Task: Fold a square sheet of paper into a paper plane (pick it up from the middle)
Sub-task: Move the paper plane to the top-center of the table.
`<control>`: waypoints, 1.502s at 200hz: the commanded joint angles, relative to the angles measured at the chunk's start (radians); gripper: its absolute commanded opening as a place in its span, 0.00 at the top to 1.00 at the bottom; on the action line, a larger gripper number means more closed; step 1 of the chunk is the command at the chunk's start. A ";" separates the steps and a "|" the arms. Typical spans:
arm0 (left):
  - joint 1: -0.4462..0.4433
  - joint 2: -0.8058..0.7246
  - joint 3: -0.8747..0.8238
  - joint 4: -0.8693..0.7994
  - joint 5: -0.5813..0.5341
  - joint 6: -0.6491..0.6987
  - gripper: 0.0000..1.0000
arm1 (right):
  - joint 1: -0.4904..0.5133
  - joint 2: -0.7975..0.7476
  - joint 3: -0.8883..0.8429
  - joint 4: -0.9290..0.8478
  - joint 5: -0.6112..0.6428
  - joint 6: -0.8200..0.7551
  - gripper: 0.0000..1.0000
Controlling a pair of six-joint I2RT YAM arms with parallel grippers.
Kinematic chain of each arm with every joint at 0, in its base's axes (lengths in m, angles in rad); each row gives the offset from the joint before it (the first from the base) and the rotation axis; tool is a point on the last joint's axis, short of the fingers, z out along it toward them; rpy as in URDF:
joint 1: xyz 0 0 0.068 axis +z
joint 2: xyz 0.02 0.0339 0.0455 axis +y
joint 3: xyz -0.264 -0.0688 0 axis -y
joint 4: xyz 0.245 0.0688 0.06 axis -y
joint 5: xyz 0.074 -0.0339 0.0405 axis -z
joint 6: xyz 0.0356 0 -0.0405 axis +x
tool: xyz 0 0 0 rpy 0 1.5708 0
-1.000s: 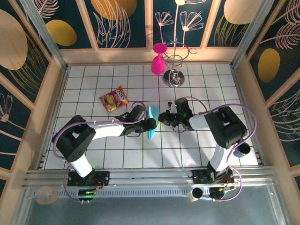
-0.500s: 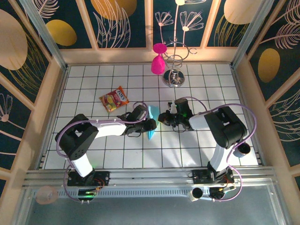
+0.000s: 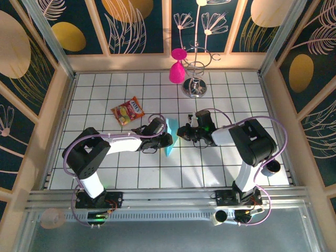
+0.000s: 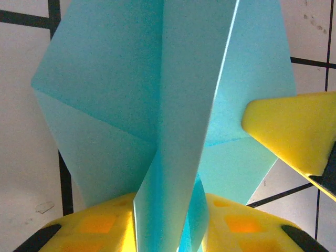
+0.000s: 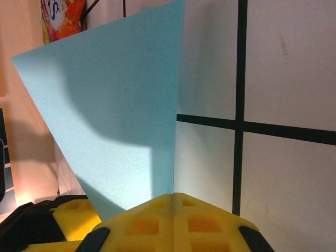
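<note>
Sitting near the middle of the white tiled tabletop with dark grid lines (image 3: pixel 236 100), the light-blue folded sheet of paper (image 3: pixel 170 137) appears from the top camera as a narrow pointed shape running from 12 to 6 o'clock, caught between the two tools. The left gripper (image 3: pixel 165 140) reaches it from 9 o'clock and the right gripper (image 3: pixel 181 132) from 3 o'clock. In the left wrist view the paper (image 4: pixel 157 105) spreads into two flat wings with a raised centre ridge, and that ridge runs down between the yellow fingers of the left gripper (image 4: pixel 170 212). Its jaws stand only a little apart around the ridge, and whether they actually press it cannot be told. One yellow fingertip (image 4: pixel 294 131) of the right gripper sits against the paper's edge at 3 o'clock in that view. In the right wrist view the right gripper (image 5: pixel 173 202) has its yellow pads closed flat together with the lower edge of the paper (image 5: pixel 115 105) pinched in the seam, the sheet rising upright above them. A red-and-yellow foil snack packet (image 3: pixel 128 111) lies at 10 o'clock from the paper, well apart. A bright pink cup-shaped object (image 3: pixel 176 71) and a silver wire stand (image 3: pixel 195 86) sit toward 12 o'clock at the far edge.
</note>
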 commanded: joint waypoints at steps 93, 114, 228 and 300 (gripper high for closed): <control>-0.004 0.003 0.095 -0.134 -0.110 0.081 0.94 | -0.004 -0.064 0.020 -0.069 0.051 -0.026 0.72; -0.005 0.002 0.143 -0.208 -0.175 0.121 0.95 | -0.010 -0.135 0.017 -0.135 0.147 -0.055 0.59; -0.005 0.141 0.273 -0.363 -0.262 0.195 0.84 | -0.046 -0.314 -0.036 -0.264 0.388 -0.064 0.52; -0.005 0.149 0.296 -0.406 -0.171 0.206 0.70 | -0.049 -0.295 -0.043 -0.245 0.369 -0.053 0.52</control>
